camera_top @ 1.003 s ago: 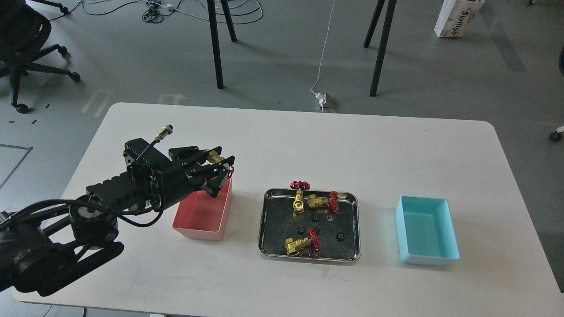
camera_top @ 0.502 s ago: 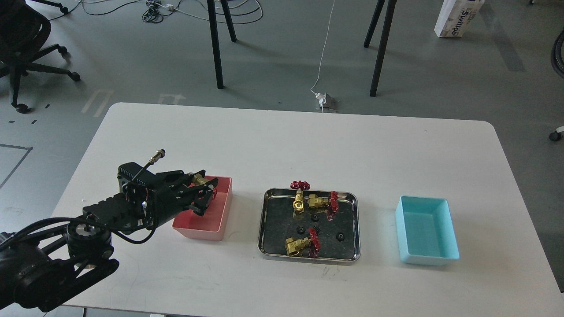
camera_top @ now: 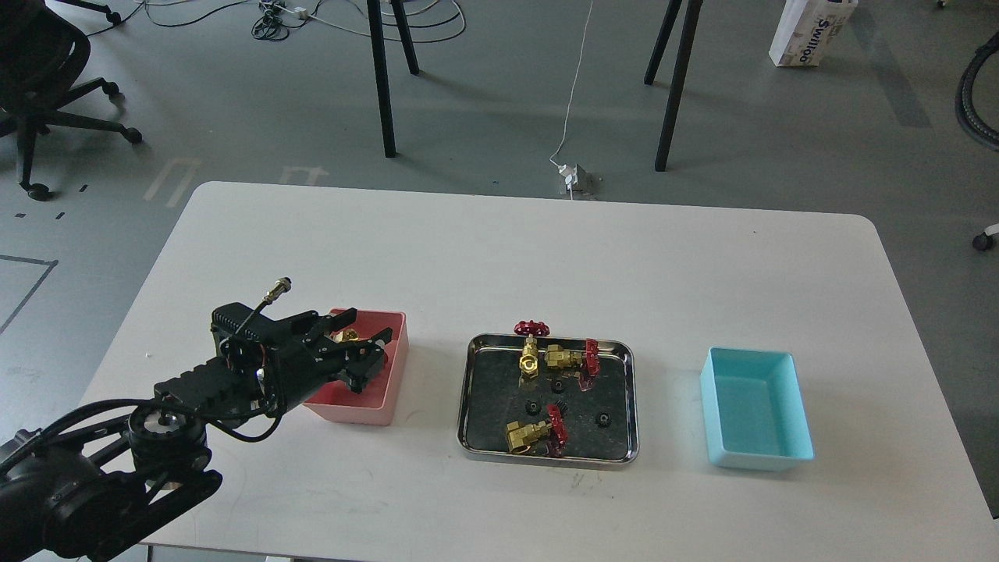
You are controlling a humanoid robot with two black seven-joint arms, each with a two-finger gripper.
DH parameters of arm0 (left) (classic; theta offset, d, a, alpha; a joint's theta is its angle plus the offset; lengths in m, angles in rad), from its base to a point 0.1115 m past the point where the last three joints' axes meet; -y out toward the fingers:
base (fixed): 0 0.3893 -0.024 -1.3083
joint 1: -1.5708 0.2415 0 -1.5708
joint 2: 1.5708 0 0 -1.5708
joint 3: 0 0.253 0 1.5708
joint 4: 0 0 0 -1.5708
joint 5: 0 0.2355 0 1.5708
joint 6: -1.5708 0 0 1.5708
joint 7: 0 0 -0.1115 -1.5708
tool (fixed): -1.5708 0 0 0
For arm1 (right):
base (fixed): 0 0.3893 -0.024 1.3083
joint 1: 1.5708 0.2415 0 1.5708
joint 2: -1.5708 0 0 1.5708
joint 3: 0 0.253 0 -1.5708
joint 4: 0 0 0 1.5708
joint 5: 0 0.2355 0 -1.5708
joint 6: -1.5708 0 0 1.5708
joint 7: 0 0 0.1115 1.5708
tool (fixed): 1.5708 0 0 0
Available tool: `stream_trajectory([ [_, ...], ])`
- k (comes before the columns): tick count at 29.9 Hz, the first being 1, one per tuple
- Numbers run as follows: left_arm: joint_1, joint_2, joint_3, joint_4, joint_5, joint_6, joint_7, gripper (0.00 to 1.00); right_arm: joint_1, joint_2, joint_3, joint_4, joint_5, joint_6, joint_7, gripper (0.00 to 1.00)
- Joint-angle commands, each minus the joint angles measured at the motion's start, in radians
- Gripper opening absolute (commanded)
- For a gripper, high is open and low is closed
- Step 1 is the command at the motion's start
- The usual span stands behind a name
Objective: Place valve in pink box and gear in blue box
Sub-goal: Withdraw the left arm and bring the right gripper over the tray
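While at the mouth of the pink box (camera_top: pixel 388 373), left gripper (camera_top: pixel 360 349) with fingers spread apart, a brass valve (camera_top: pixel 347 336) showing between them; grip or no grip, cannot tell. At 3 o'clock of that box, steel tray (camera_top: pixel 471 390) with three more valves and tiny black gears (camera_top: pixel 602 420). Farther at 3 o'clock, blue box (camera_top: pixel 796 417). Right gripper out of sight.

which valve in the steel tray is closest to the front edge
The lone valve at the tray's front, handwheel to its right; the other two lie together by the back rim.
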Motion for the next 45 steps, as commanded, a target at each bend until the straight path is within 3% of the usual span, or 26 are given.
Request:
stream_trajectory([
  [1, -0.014, -0.015, -0.07, -0.001, -0.017, 0.0, 0.001, 0.92, -0.001, 0.0, -0.001, 0.003, 0.0, 0.003, 0.0, 0.99],
  [5, -0.119, -0.008, -0.179, -0.002, -0.222, -0.021, 0.001, 0.99, -0.004, 0.0, -0.003, 0.021, -0.026, 0.015, 0.0, 0.99],
  [8, -0.269, -0.005, -0.236, 0.016, -0.539, -0.101, -0.004, 0.99, -0.013, 0.025, -0.006, 0.063, -0.187, 0.03, 0.002, 0.99],
  [13, -0.507, -0.008, -0.265, 0.18, -0.993, -0.155, -0.004, 0.99, -0.015, 0.069, -0.111, 0.227, -0.555, 0.084, 0.002, 0.99],
  [20, -0.762, -0.018, -0.271, 0.41, -1.225, -0.195, -0.007, 0.99, -0.018, 0.066, -0.369, 0.529, -0.835, 0.192, 0.005, 0.99],
  [23, -0.839, -0.035, -0.27, 0.482, -1.259, -0.196, -0.01, 0.99, -0.016, 0.079, -0.478, 0.615, -0.988, 0.192, 0.008, 0.99],
  [32, -0.903, -0.041, -0.271, 0.555, -1.261, -0.192, -0.013, 0.99, -0.004, 0.243, -0.774, 0.615, -1.274, 0.192, 0.114, 0.99],
  [45, -0.952, -0.04, -0.271, 0.578, -1.261, -0.187, -0.013, 0.99, -0.042, 0.45, -0.885, 0.424, -1.349, 0.192, 0.161, 0.97],
])
